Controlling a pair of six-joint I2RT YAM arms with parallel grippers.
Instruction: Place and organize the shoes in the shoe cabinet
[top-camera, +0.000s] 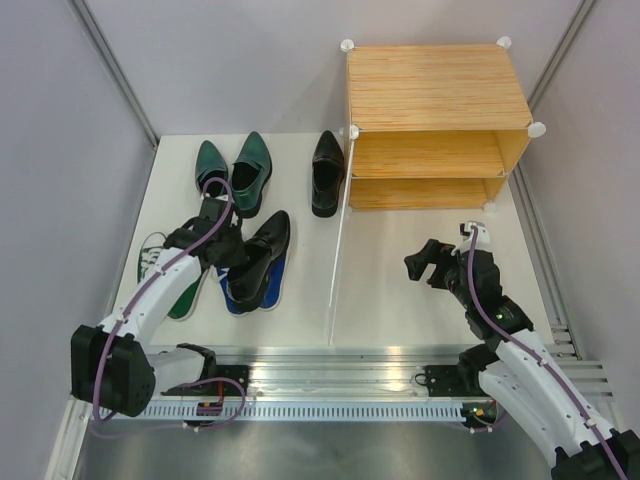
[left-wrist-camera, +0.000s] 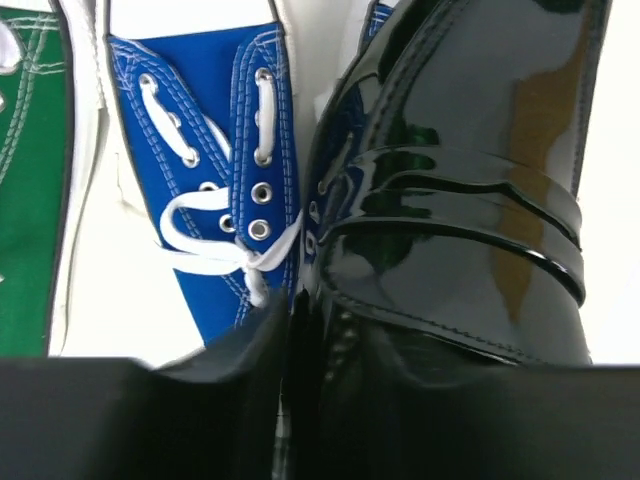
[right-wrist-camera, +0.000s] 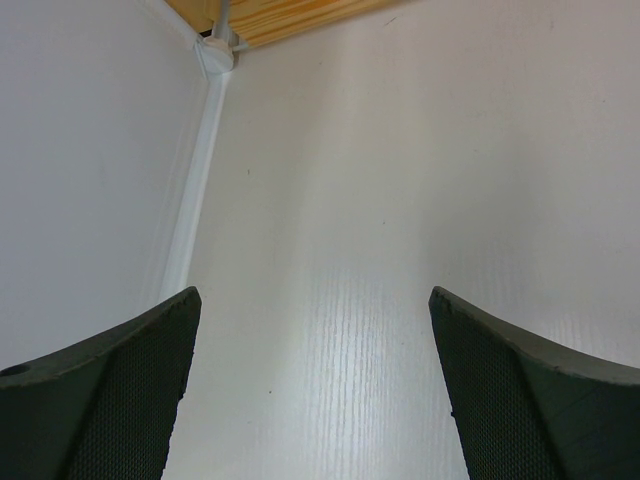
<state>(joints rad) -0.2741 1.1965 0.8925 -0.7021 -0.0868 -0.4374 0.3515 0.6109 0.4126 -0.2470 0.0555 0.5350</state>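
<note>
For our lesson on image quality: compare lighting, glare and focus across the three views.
Top external: even soft light, faint shadows, sharp throughout. Left wrist: streaky glare on the glossy black shoe; blue sneaker crisp; bottom edge dark. Right wrist: soft sheen on the white table; dark fingers show their mesh texture clearly.

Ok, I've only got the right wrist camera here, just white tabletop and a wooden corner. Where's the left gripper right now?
Observer: The left gripper is down on a black dress shoe lying across the blue sneakers.
Operator: Has it got hold of it?
Observer: Can't tell; the left wrist view shows the shoe's upper right at the jaws, but not whether they hold it.
Operator: Any shoes in the cabinet?
Observer: None visible on either shelf of the shoe cabinet from overhead.
</note>
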